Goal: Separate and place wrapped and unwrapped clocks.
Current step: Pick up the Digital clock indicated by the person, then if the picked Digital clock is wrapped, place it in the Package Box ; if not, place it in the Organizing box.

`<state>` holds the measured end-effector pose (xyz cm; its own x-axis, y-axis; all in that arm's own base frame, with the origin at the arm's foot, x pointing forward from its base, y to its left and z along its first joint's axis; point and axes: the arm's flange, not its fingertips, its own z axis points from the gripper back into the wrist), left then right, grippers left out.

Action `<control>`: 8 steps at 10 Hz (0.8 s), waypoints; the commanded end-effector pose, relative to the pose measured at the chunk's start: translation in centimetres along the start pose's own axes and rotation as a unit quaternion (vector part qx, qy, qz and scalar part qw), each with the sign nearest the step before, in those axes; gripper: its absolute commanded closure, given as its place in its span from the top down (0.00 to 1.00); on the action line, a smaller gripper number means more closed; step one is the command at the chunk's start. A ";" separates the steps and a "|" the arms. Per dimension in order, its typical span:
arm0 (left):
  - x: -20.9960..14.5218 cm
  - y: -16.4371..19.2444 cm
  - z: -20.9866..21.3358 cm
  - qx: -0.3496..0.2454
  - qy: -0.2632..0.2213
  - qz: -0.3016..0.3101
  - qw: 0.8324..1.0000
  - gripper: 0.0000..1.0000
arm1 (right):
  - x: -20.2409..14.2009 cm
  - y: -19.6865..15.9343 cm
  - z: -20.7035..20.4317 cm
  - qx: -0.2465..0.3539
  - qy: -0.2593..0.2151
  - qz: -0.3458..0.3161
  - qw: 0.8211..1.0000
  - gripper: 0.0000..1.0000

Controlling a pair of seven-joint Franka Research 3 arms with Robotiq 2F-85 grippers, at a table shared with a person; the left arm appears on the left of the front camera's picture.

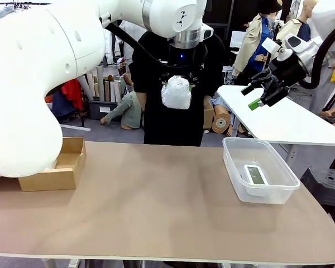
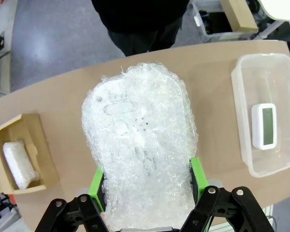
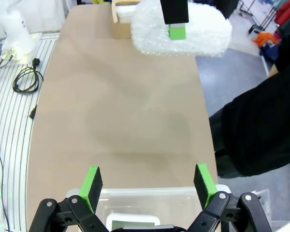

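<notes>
My left gripper [image 1: 177, 84] hangs high over the table's far edge, shut on a wrapped clock [image 1: 176, 92], a lumpy bundle in white bubble wrap. In the left wrist view that bundle [image 2: 137, 140] sits between the green pads [image 2: 97, 187]. A second wrapped clock [image 2: 19, 165] lies in the brown cardboard box [image 2: 38, 145] at the table's left. The unwrapped clock [image 1: 255, 174], white with a grey screen, lies flat in the clear plastic tub [image 1: 234, 162] on the right. My right gripper [image 1: 257, 96] is open and empty, held high above the tub [image 3: 150, 198].
A person in black [image 1: 173, 123] stands at the far edge behind the held bundle, a sleeve [image 3: 256, 130] close to the right gripper. A white table [image 1: 285, 120] stands at the back right. Bare brown tabletop [image 1: 156, 201] lies between box [image 1: 56, 167] and tub.
</notes>
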<state>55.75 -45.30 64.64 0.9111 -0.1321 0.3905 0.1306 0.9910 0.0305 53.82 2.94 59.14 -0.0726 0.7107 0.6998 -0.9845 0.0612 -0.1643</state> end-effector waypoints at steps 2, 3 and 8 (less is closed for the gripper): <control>0.0 0.2 0.5 -0.003 -0.001 0.001 1.000 0.00 | 0.1 0.0 0.1 0.000 0.000 0.001 1.000 1.00; 0.0 0.2 0.5 -0.003 -0.001 0.001 1.000 0.00 | 0.1 0.0 0.1 0.000 0.000 0.001 1.000 1.00; 0.0 0.2 0.5 -0.003 -0.001 0.001 1.000 0.00 | 0.1 0.0 0.1 0.000 0.000 0.001 1.000 1.00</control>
<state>55.75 -45.30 64.65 0.9111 -0.1321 0.3906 0.1306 0.9910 0.0304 53.82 2.94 59.14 -0.0726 0.7107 0.6998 -0.9845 0.0612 -0.1643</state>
